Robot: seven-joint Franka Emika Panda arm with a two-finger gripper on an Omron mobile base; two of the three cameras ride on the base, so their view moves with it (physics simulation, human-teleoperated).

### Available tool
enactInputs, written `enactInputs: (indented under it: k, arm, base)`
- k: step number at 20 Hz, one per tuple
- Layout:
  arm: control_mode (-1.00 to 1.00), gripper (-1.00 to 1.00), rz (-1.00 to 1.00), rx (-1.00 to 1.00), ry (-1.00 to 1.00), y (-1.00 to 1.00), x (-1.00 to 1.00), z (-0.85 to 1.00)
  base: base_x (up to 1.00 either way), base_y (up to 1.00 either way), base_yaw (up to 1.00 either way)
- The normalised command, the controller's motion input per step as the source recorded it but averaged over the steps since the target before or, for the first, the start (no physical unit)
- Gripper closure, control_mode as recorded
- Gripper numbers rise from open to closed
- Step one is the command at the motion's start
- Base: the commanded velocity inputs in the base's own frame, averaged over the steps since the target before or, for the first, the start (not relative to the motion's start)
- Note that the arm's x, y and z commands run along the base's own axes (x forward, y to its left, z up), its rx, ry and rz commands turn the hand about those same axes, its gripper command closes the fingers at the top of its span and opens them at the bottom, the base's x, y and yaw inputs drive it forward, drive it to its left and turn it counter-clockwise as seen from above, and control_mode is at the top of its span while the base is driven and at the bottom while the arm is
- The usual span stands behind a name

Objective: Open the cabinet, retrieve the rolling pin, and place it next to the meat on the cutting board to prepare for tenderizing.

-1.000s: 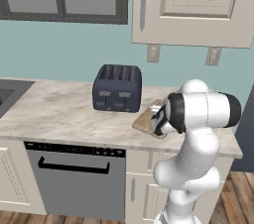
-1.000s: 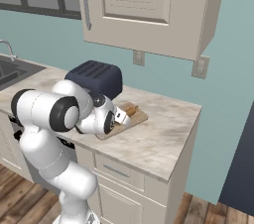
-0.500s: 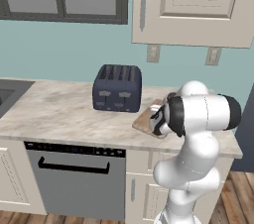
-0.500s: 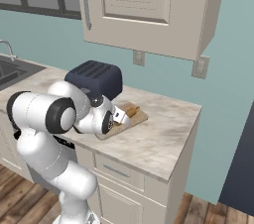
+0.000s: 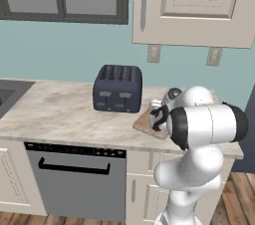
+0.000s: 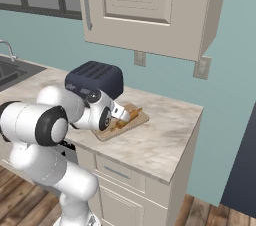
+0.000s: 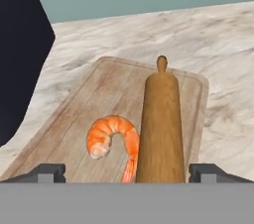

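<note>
Currently, left to right on the flat light-brown wooden cutting board (image 7: pixel 89 99): curled orange shrimp (image 7: pixel 113 139), then small orange-brown wooden rolling pin (image 7: pixel 159 124) just beside it, apparently laid down for tenderizing. Pin's long axis runs toward board's far edge, knob leading. Jaws spread wide either side, gripping nothing.

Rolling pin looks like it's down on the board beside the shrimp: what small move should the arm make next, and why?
Probably lift straight back off the board. The rolling pin lies flat on the cutting board, right beside the shrimp, and the gripper stands open with a fingertip on either side of the pin, so the placing looks done.
</note>
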Motion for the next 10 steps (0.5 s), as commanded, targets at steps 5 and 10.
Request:
enactInputs:
  k: [5,10]
  arm:
    - [-1.0,-1.0,0.0,0.0,0.0,-0.06,0.0,0.47]
    - [-1.0,-1.0,0.0,0.0,0.01,-0.05,-0.05,0.45]
  base:
    - [0.0,0.0,0.0]
    - [0.0,0.0,0.0]
